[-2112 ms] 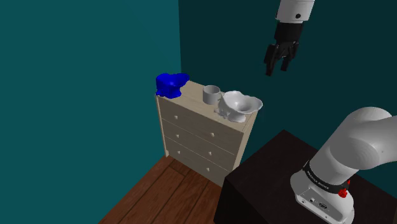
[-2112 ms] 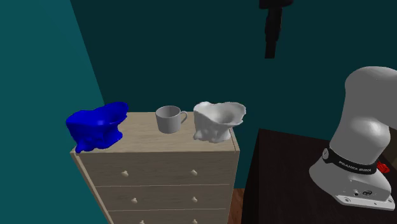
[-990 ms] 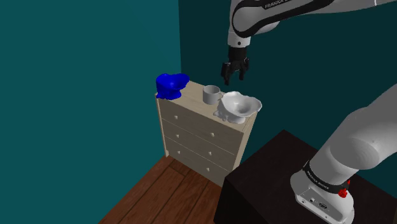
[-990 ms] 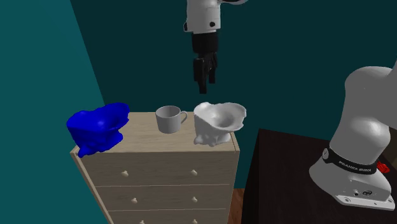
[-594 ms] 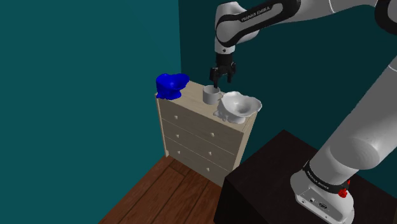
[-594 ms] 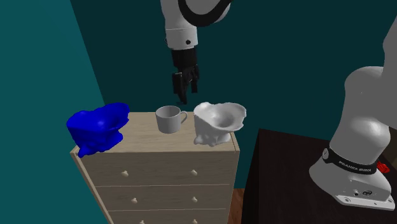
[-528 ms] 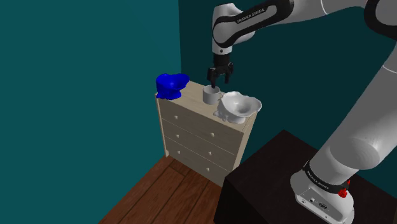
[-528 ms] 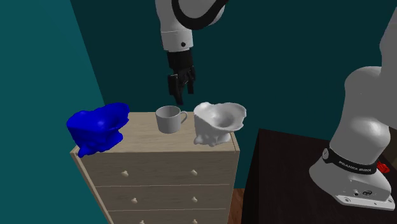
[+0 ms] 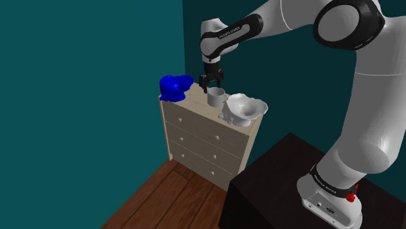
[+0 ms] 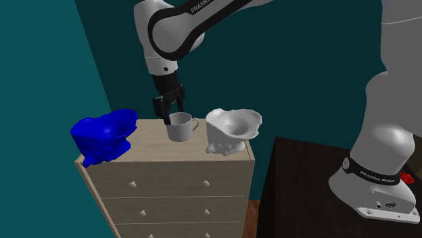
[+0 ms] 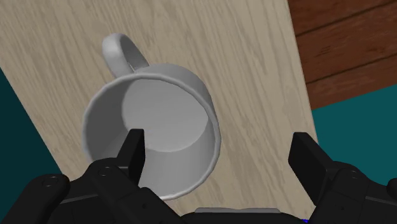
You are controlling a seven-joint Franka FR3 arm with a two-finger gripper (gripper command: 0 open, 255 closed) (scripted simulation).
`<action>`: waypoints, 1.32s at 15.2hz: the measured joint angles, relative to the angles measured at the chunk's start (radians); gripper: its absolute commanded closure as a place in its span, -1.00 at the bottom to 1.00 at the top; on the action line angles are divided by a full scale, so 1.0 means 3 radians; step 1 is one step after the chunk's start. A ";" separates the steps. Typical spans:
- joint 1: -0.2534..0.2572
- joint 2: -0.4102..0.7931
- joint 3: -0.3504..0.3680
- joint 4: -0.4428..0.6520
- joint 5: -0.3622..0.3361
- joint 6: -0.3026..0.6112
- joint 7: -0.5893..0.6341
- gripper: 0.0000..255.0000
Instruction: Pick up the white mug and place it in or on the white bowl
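Grasping the plain white handled mug [image 10: 179, 127] is judged to be the step in hand. The mug is stood upright on the pale wooden chest of drawers [image 10: 145, 150], with the wavy-rimmed white bowl [image 10: 232, 128] at its 3 o'clock in the second exterior view. The all-black pincer [image 11: 219, 153] is open, one finger inside the rim. Closure on the wall is called for next, then a lift.

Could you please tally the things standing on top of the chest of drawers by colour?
White: 2, the mug and the bowl
Blue: 1, a lumpy blue object
Total: 3
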 measured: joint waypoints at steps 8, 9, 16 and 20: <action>0.0015 0.0313 -0.0012 0.0076 -0.0038 0.0235 0.0026 -1.00; 0.0013 0.0323 -0.0014 0.0058 -0.0039 0.0262 0.0026 -1.00; 0.0011 0.0335 -0.0016 0.0043 -0.0041 0.0292 0.0024 1.00; 0.0011 0.0334 -0.0015 0.0043 -0.0041 0.0292 0.0024 1.00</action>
